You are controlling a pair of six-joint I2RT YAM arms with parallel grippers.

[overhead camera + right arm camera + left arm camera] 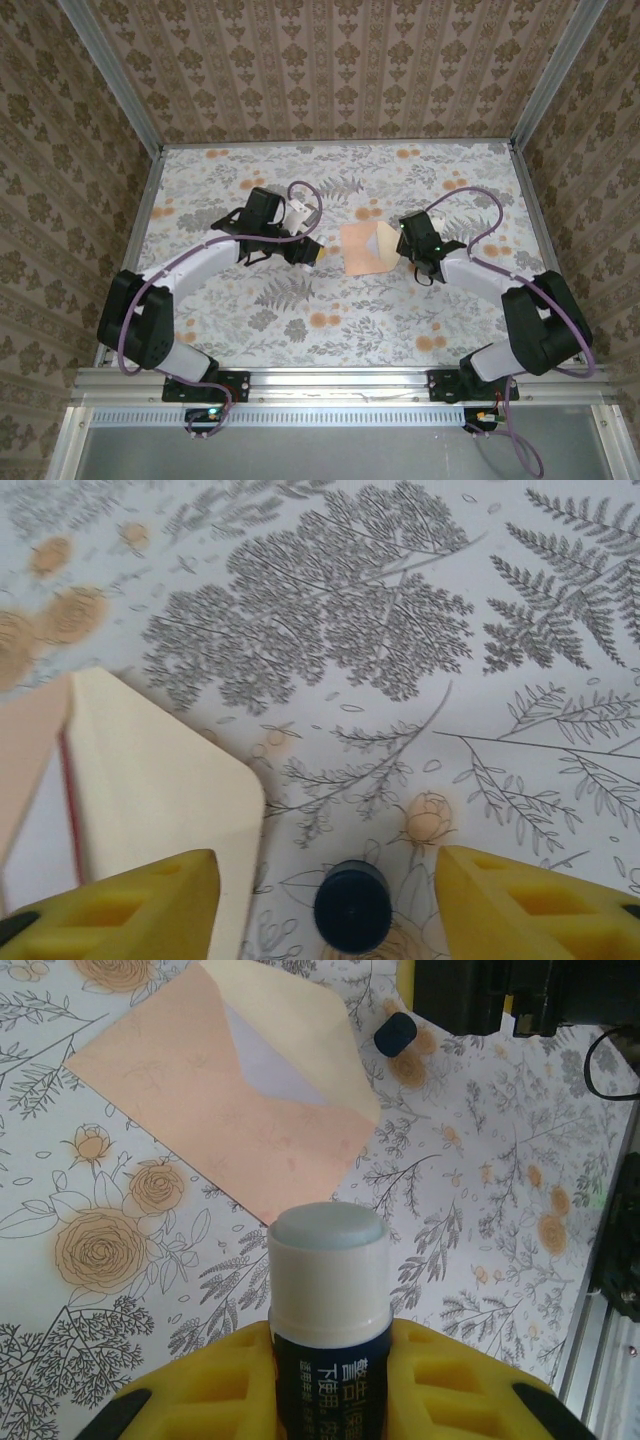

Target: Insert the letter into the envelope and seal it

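While one envelope (200, 1090) lies open, one cap (352, 905) sits.

Envelope (362, 250): plain peach-orange, no markings, lies flat betw. the two pincers. Flap open & laid back, cream inner side up. Its rounded tip points twd right pincer (325, 865) and sits right by that pincer's left-hand finger. Letter (268, 1060): inside envelope, pale strip w/ red edge showing at the mouth. Envelope is ahead of left pincer (330, 1360), slanted, not touching.
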